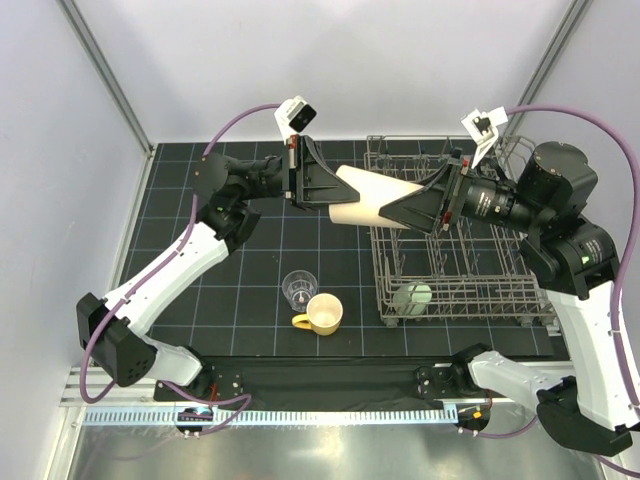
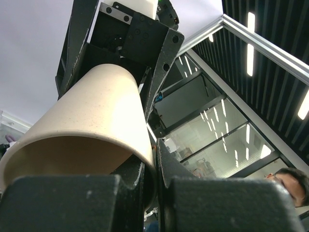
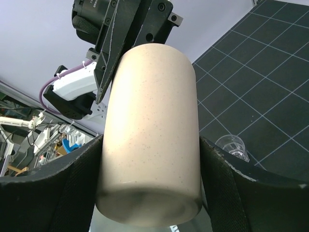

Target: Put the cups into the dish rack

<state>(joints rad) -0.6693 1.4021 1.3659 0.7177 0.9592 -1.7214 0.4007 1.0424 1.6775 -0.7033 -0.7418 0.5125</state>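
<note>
The left arm (image 1: 180, 262) rises from the lower left of the top view and bends toward the centre. Its wrist is turned so the left hand (image 1: 338, 192) points right, clamped tight on the rim of the tan tumbler (image 1: 370, 192). The right arm (image 1: 590, 300) climbs the right edge and folds back leftward. The right hand (image 1: 405, 200) faces the left one, its fingers (image 3: 63, 193) close on either side of the tumbler's other end; whether they grip is unclear.

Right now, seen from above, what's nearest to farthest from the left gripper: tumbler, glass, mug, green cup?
1. tan tumbler, held by the left gripper.
2. clear glass, on the mat.
3. yellow mug, just beyond the glass.
4. pale green cup, in the dish rack, right.
</note>
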